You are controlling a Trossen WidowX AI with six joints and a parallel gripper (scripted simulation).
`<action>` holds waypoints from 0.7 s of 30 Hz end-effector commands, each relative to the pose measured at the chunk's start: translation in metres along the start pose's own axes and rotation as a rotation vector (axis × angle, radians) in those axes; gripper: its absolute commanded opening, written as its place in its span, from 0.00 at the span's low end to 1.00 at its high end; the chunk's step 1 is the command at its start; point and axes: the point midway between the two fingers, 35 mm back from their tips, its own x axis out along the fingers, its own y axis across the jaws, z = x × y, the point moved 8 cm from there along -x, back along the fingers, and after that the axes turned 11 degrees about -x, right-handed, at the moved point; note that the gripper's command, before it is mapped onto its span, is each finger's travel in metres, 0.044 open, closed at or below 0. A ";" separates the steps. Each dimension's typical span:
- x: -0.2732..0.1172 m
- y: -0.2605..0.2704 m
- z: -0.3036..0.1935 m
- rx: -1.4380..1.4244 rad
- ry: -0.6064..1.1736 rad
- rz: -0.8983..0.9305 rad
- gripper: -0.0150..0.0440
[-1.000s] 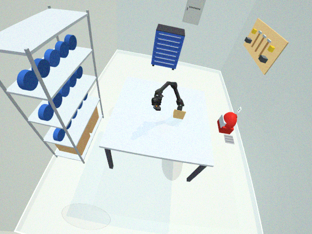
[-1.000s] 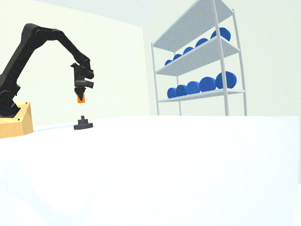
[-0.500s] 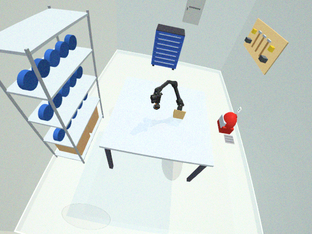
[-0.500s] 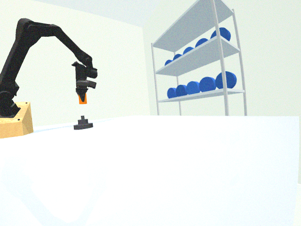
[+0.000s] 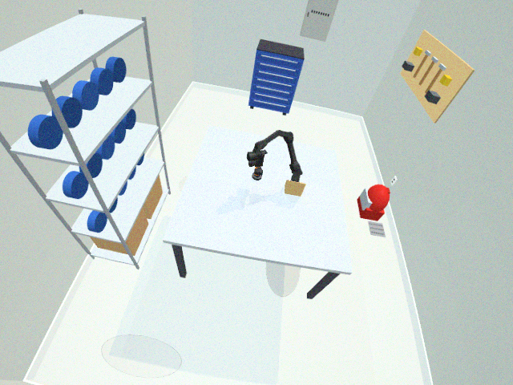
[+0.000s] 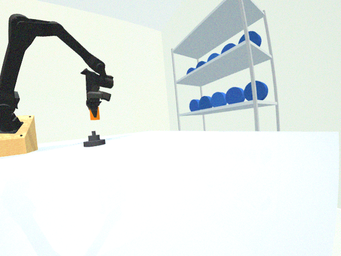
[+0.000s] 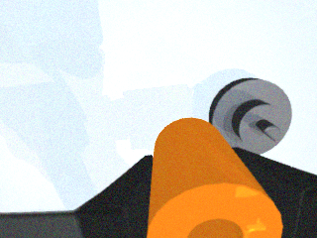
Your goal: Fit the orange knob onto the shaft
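Observation:
The orange knob (image 6: 92, 118) (image 7: 198, 169) is held upright between the fingers of my gripper (image 6: 95, 116), which is shut on it. The dark round pedestal (image 5: 256, 177) (image 6: 94, 143) (image 7: 278, 99) stands on the table, with a narrower step and a thin shaft (image 6: 93, 133) (image 7: 264, 125) on top. In the exterior view the knob hangs above the shaft with a clear gap. In the wrist view the pedestal shows beyond the knob, up and to the right. The knob's underside cannot be made out, but its hole and the shaft's flat side can.
The arm's wooden base block (image 5: 294, 188) (image 6: 13, 144) stands on the white table (image 5: 256, 232) (image 6: 192, 192). A shelf rack with blue spools (image 5: 45, 131) (image 6: 256, 90), a blue drawer cabinet (image 5: 275, 79) and a red object (image 5: 377, 196) stand away from the table.

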 end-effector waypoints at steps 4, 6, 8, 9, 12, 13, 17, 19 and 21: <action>0.006 -0.021 -0.007 -0.001 -0.004 -0.007 0.25; 0.008 -0.027 -0.009 -0.001 -0.004 -0.009 0.25; 0.010 -0.033 -0.012 -0.001 -0.003 -0.011 0.25; 0.011 -0.036 -0.013 -0.001 -0.003 -0.012 0.25; 0.014 -0.044 -0.017 0.000 -0.001 -0.015 0.25; 0.015 -0.047 -0.018 0.000 -0.001 -0.016 0.25; 0.019 -0.057 -0.024 0.001 0.002 -0.021 0.25; 0.022 -0.062 -0.027 0.002 0.004 -0.023 0.25; 0.023 -0.067 -0.030 0.002 0.005 -0.026 0.25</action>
